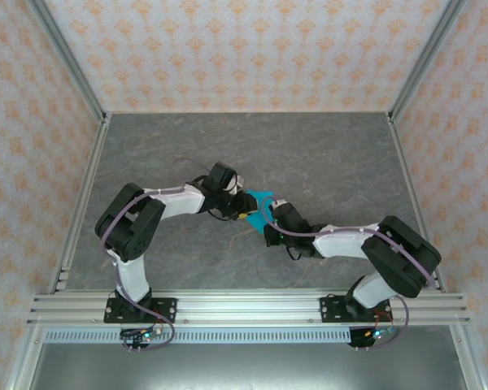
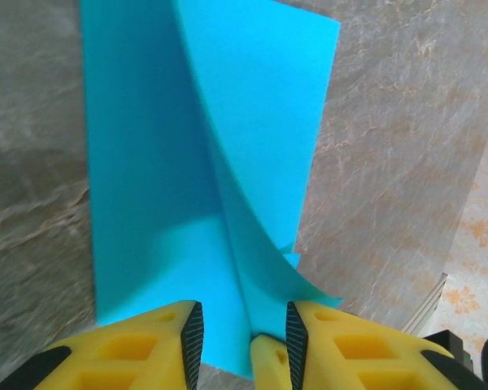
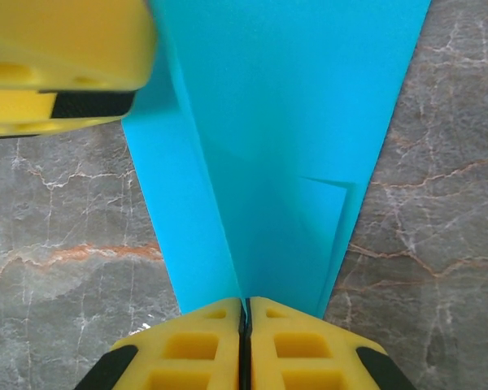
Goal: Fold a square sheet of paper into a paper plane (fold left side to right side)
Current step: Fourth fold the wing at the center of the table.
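R pincer [image 3: 245,305] (clamped) on sheet [image 3: 293,97] edge

paper [image 1: 260,201]: on table [image 1: 333,162], centre | left gripper [image 2: 244,325]: at paper's left side, lifted flap between its parted jaws | right gripper [image 3: 246,317]: at paper's near-right edge, clamped on it

Top external: looks down from high above and behind the arm bases [image 1: 142,309], far off, on the whole table [image 1: 171,154]. Wrist views: sit just behind the left pincer [image 2: 244,318] and right pincer [image 3: 245,307], close, facing forward along the jaws. Share the square sheet of paper [image 2: 146,162] lying between the two.
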